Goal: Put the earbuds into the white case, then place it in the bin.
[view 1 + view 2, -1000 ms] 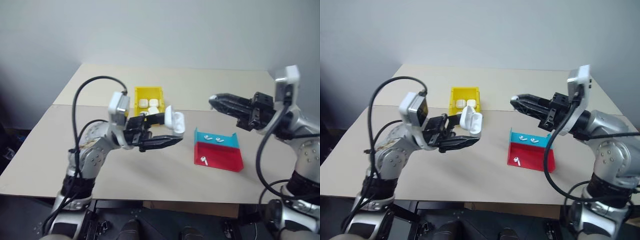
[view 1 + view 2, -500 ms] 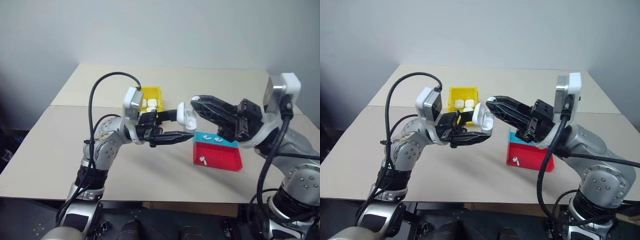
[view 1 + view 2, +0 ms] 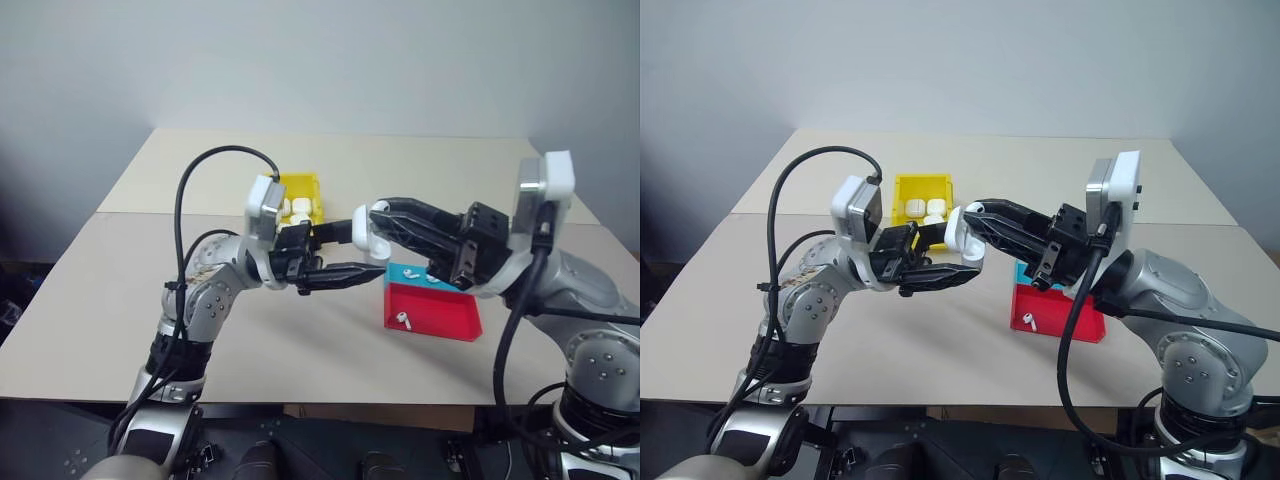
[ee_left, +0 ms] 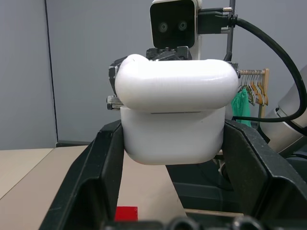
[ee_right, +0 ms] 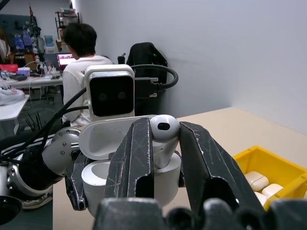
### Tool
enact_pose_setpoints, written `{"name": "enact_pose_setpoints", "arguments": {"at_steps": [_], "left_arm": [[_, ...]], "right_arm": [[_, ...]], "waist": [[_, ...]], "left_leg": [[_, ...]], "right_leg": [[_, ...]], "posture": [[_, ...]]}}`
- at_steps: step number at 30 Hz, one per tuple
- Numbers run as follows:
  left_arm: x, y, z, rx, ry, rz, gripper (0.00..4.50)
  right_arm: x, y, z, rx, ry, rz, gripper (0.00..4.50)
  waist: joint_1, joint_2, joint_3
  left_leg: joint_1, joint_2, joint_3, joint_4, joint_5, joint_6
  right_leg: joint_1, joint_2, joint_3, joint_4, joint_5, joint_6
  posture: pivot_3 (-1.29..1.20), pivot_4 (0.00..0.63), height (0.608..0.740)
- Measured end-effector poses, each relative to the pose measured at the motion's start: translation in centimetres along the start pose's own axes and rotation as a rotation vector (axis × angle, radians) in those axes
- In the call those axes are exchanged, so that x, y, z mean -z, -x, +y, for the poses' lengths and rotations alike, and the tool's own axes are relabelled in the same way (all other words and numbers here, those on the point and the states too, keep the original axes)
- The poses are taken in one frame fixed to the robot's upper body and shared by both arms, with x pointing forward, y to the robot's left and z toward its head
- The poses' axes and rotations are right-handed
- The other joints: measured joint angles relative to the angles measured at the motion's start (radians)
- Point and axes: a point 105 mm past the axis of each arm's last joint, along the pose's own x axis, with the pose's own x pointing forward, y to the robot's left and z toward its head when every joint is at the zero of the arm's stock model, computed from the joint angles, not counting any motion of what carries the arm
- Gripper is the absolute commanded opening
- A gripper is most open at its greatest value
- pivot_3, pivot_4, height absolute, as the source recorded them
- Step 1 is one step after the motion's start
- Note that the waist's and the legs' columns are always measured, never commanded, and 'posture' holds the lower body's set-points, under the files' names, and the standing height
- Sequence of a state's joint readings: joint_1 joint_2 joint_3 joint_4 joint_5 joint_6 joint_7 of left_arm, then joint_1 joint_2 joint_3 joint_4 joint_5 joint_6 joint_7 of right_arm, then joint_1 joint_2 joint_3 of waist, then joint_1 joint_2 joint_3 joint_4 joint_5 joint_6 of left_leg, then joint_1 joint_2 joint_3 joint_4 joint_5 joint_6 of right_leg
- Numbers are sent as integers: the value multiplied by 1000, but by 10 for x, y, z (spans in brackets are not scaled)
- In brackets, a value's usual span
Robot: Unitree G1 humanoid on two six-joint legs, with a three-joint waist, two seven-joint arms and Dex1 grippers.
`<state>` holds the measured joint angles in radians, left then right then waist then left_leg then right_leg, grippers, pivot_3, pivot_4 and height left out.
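While the left gripper (image 3: 345, 252) clamps the white case (image 4: 171, 117) between its two black fingers, the case sits raised above the table (image 3: 120, 300), lid hinged back and cavity exposed. In the left wrist view the fingers press flat against the case's two side walls, with no gap visible.

The right gripper (image 5: 164, 143) is closed narrowly on one earbud (image 5: 164, 128). In the right wrist view the bud's rounded head stands proud of the finger edges, and the stem runs down between them toward the open case directly below. The earbud's long axis therefore lies roughly in line with the case's cavity, head away from the case, stem end leading. Judged from this, the coming move is a short push along the stem axis; any tilt would catch the stem on the cavity rim. Whether the stem tip has already entered its socket cannot be determined.

In the head views the two grippers meet above the table's middle. The right arm is the one placed to make the insertion; the left serves as the fixture.

Beyond and below, the red and blue tray (image 3: 440, 318) holds the remaining earbuds (image 3: 405, 320). Farther back, behind the left gripper, the bin (image 3: 312, 185) stands with other white cases (image 3: 298, 208) inside, its placement step not yet due.
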<state>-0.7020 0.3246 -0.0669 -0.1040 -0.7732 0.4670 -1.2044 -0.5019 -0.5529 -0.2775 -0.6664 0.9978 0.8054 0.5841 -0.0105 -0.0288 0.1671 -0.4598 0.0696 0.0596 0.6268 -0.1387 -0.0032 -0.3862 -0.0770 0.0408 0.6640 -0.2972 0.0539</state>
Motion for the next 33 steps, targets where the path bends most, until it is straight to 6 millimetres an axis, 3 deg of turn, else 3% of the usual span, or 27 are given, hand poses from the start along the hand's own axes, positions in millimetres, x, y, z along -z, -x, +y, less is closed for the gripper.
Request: {"name": "enact_pose_setpoints", "arguments": {"at_steps": [2,12,17,23,27,33], "left_arm": [[2,-1,0,3,5,6,2767],[1,3,2,-12,-2,11,2767],[2,3,4,-33,-8,16,2767],[-6,25,8,-113,-44,45,2767],[-6,36,10,-160,-48,44,2767],[-5,41,9,-214,-66,22,2767]], "right_arm": [[1,2,1,-13,15,7,611],[5,7,-5,-13,67,52,3944],[1,8,-16,2,108,99,3944],[-10,18,-64,60,322,384,3944],[23,14,-92,-52,515,729,3944],[84,6,-123,-337,670,1043,3944]], "waist": [[-1,0,0],[-1,0,0],[-1,0,0],[-7,1,0],[-12,2,0],[-7,2,1]], "left_leg": [[0,0,0,0,0,0],[0,0,0,0,0,0],[0,0,0,0,0,0],[0,1,2,-1,0,0],[0,1,2,0,0,0],[-1,1,2,-1,0,0]], "right_leg": [[0,0,0,0,0,0],[0,0,0,0,0,0],[0,0,0,0,0,0],[-2,0,2,0,0,-1],[-2,0,2,0,-1,-1],[-3,0,1,0,-1,-1]], "posture": [[0,150,740],[0,150,740],[0,150,740],[0,150,740],[0,150,740],[0,150,740]]}}
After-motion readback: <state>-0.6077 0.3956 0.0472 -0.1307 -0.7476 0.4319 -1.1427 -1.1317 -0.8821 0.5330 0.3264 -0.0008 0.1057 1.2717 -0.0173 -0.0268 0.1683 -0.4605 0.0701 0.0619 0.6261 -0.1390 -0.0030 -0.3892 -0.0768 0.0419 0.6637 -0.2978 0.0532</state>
